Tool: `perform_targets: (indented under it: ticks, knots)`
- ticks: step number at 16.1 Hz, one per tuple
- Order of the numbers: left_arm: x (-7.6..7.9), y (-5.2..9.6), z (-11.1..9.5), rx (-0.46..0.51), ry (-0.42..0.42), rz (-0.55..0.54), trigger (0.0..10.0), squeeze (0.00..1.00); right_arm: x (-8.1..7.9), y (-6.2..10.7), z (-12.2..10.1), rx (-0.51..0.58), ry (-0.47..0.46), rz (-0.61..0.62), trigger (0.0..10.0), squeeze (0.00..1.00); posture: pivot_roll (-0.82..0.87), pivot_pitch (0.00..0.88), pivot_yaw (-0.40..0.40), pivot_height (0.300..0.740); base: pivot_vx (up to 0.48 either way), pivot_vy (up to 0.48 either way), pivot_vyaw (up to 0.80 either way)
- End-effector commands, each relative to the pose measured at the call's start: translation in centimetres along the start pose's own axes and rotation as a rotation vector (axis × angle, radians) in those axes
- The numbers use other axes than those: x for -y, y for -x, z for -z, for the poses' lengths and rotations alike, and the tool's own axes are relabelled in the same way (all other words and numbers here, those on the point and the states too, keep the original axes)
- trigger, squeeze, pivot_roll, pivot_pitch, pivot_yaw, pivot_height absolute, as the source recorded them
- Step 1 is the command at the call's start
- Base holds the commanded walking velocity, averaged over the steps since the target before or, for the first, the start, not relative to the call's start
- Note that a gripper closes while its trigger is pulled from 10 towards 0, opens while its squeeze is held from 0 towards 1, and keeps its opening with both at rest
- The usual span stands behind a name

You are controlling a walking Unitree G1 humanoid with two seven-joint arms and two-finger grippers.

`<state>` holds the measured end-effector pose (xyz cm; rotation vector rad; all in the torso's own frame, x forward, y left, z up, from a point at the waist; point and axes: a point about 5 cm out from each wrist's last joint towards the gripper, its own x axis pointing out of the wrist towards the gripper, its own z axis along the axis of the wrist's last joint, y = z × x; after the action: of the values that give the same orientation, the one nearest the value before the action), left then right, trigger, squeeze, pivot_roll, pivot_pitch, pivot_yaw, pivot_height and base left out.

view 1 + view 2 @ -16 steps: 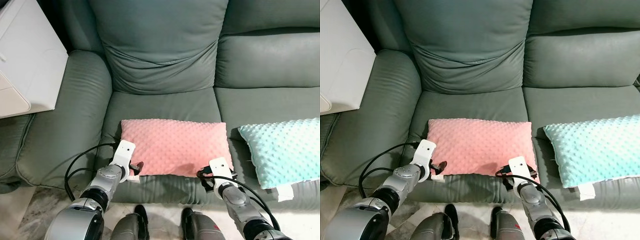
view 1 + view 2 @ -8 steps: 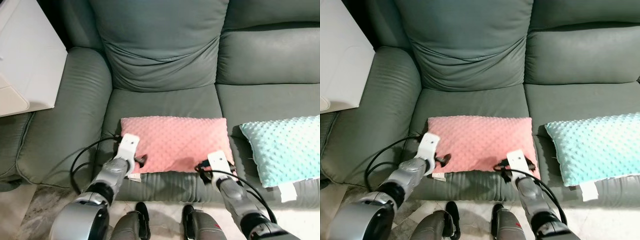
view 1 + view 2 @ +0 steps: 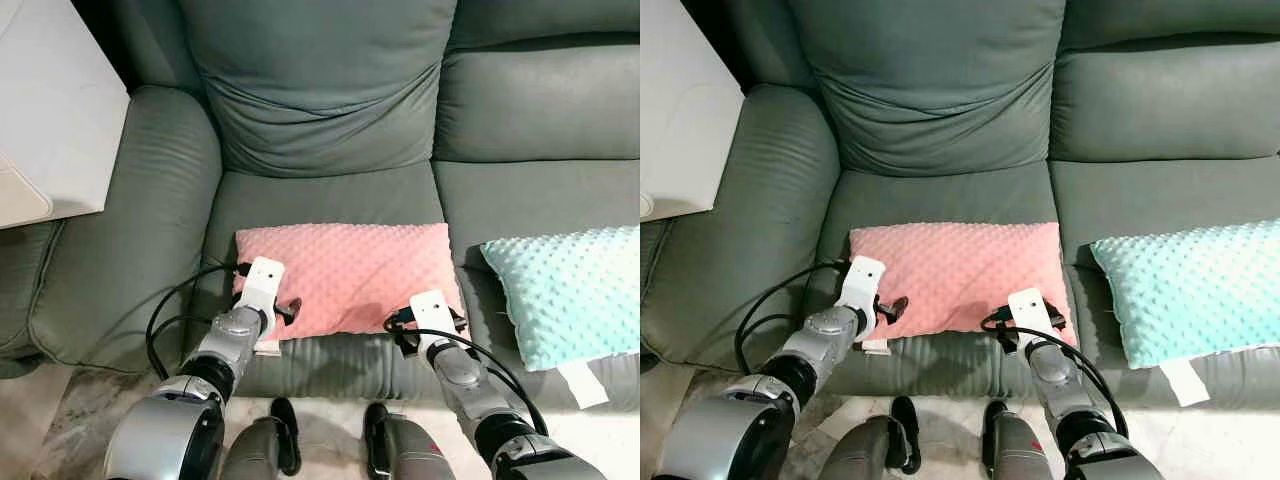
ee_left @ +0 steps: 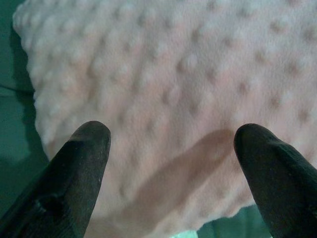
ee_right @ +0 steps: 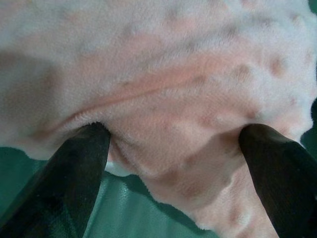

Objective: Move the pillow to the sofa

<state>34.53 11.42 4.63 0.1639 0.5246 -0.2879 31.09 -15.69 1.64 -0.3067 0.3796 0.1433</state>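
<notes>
Pink dotted-plush pillow [image 3: 345,275], rectangular, lying flat with its long side across the front of the green sofa [image 3: 320,110] seat cushion; the sofa's backrest rises at the pillow's 12 o'clock side.

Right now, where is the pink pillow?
In the eye views the pink pillow lies on the left seat cushion of the green sofa, near its front edge, between the left gripper and right gripper, left of the teal pillow.
</notes>
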Motion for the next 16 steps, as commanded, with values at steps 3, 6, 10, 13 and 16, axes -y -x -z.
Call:
perform_targets:
  ticks: [3,6,10,13,16]
  knots:
    - [-1.2,0.4,1.3,-0.021,0.015,-0.024,10.0,0.0,-1.2,1.0,2.0,-0.023,-0.038,-0.044,10.0,0.0,0.0,0.336,0.109,0.74,0.0,0.0,0.0]
    - [-2.1,0.7,1.5,0.0,0.031,-0.026,10.0,0.0,-1.5,1.8,2.7,-0.005,-0.085,-0.051,10.0,0.0,0.0,0.305,0.111,0.74,0.0,0.0,0.0]
    - [-3.8,1.7,3.5,0.027,0.009,-0.017,10.0,0.0,-2.5,2.4,1.5,0.092,-0.131,-0.057,10.0,0.0,0.0,0.202,0.102,0.74,0.0,0.0,0.0]
    - [-3.8,2.0,3.8,0.046,0.003,-0.005,10.0,0.0,-2.8,2.1,0.6,0.117,-0.132,-0.07,10.0,0.0,0.0,0.134,0.095,0.74,0.0,0.0,0.0]
    - [-4.7,2.9,3.5,0.137,0.027,-0.018,10.0,0.0,-1.9,1.8,-0.5,0.142,-0.127,-0.062,10.0,0.0,0.02,0.028,0.08,0.74,0.0,0.0,0.0]
